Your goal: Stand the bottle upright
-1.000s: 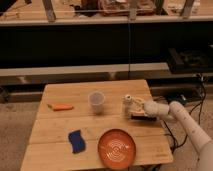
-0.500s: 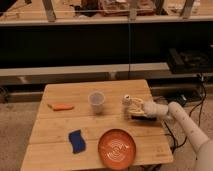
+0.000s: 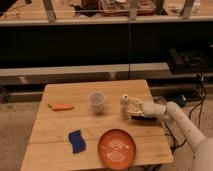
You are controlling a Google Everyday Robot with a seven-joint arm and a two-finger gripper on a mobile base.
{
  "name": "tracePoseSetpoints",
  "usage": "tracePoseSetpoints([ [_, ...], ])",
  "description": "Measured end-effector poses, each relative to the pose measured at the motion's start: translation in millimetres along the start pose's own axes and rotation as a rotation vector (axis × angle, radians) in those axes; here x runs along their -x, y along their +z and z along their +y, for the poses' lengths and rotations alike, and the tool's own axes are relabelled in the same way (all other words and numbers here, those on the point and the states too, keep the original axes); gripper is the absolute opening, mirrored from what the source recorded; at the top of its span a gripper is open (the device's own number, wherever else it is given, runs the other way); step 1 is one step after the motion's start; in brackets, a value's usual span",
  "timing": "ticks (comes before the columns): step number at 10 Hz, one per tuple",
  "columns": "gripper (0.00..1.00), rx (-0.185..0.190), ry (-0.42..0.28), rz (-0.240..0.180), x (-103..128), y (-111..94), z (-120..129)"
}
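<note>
bottle [image 3: 125, 106]: slim, pale beige, narrower neck, whitish cap. stands upright on wooden table [image 3: 52, 131], just right of translucent cup [image 3: 96, 101], toward the table's right edge. slight change from half a second ago: bottle has shifted a little left, toward the cup; cup sits where it was. gripper [image 3: 132, 107] reaches in from the right at the bottle's mid-height, jaws partly closed, pinching the bottle's body. orange plate [image 3: 116, 149] nearer the front edge, apart from both.
</note>
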Motion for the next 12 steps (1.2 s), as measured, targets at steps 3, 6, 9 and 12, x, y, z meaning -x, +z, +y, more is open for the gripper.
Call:
tracePoseSetpoints([
  [3, 0.43, 0.004, 0.003, 0.004, 1.1, 1.3, -0.8],
  [6, 0.71, 0.003, 0.002, 0.014, 1.6, 0.2, -1.2],
  [9, 0.8, 0.001, 0.004, 0.026, 1.6, -1.7, -2.3],
  [12, 0.8, -0.004, 0.005, 0.037, 0.8, -3.9, -2.5],
])
